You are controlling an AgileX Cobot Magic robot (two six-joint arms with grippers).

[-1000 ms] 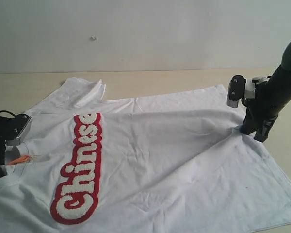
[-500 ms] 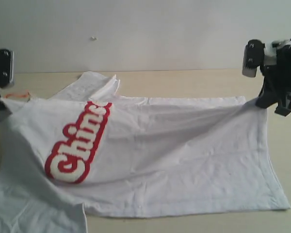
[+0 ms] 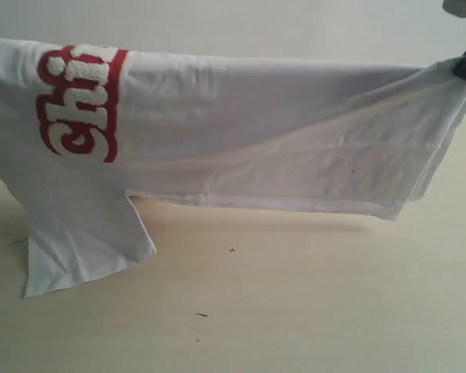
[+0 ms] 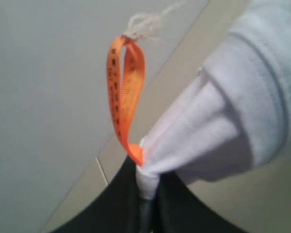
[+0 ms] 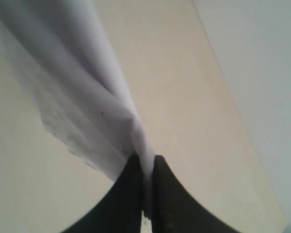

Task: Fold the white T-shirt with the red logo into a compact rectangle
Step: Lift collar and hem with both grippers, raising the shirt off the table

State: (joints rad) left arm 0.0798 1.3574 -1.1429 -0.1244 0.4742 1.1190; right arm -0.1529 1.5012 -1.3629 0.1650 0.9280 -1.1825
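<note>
nearest, in the lower half of the exterior frame, the pale table (image 3: 295, 311) is bare where the cloth lay spread a second ago. at lower left one sleeve (image 3: 85, 241) hangs down toward the tabletop; i cannot tell whether its tip touches the wood. above it the white t-shirt (image 3: 279, 132) is strung like a curtain across the upper part of the frame, its hem (image 3: 295, 203) dangling clear of the table. the red logo (image 3: 78, 101), which lay face up on the table a second ago, now sits in the upper left on the hanging cloth, its top letters lost over the shirt's upper edge.

the left gripper (image 4: 145, 189) is outside the exterior frame. its wrist view shows the dark fingers pinched tight on a bunch of collar cloth right beside the orange neck tag (image 4: 123, 97), which loops free. the right gripper (image 5: 144, 167) likewise has its fingers clamped on a thin fold of the shirt's edge. in the exterior view it is only a dark bit at the upper right corner, with the cloth pulled taut toward it. farthest back is the plain wall (image 3: 256, 23).

so within a second both arms have raised the shirt from flat to hanging. i judge this to be the lift ahead of a fold: laying the shirt back down doubled is not yet done.
</note>
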